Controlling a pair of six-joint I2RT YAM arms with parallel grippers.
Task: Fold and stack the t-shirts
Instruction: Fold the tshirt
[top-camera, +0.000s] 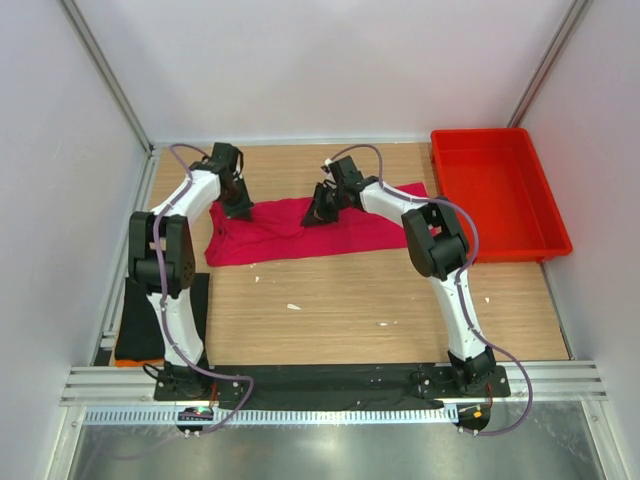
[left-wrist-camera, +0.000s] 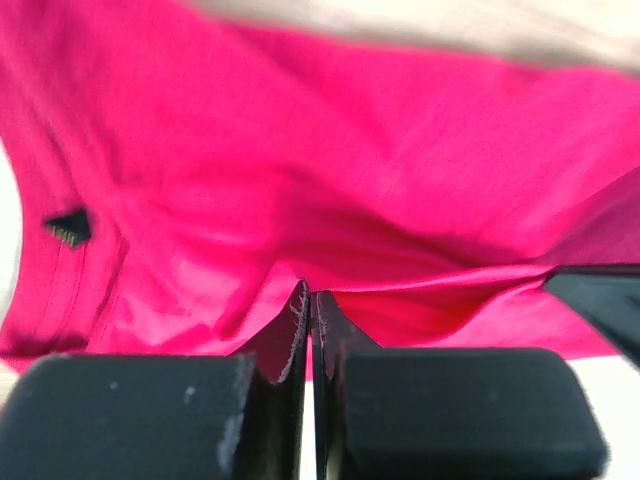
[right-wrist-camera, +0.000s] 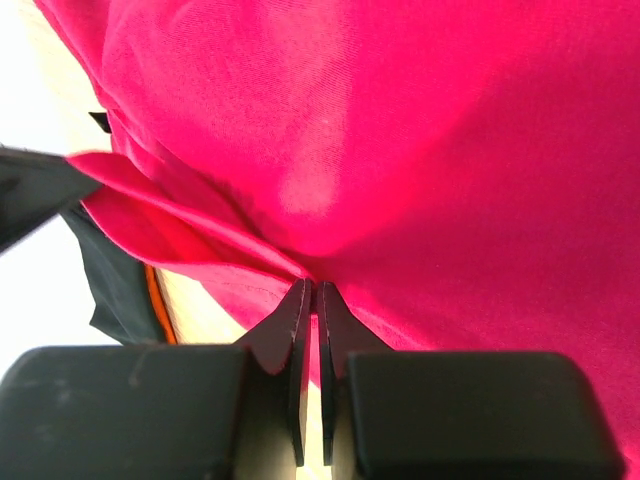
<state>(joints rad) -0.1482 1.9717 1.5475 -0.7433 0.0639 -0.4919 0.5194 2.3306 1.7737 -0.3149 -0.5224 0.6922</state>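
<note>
The crimson-pink t-shirt (top-camera: 290, 235) lies crumpled in a wide band across the far half of the wooden table. My left gripper (top-camera: 238, 208) is at its far left corner, shut on a fold of the cloth (left-wrist-camera: 309, 295). My right gripper (top-camera: 318, 215) is at the shirt's far middle edge. Its jaws stand a hair apart with pink cloth pinched between the tips (right-wrist-camera: 311, 288). The shirt fills both wrist views (left-wrist-camera: 400, 180) (right-wrist-camera: 420, 150). A black t-shirt (top-camera: 135, 325) lies at the table's left edge beside the left arm, partly hidden by it.
A red plastic tray (top-camera: 490, 200) stands at the far right of the table. Something orange (top-camera: 135, 361) shows under the black cloth. Small white scraps (top-camera: 293, 306) lie on the wood in front of the pink shirt. Walls close in on three sides.
</note>
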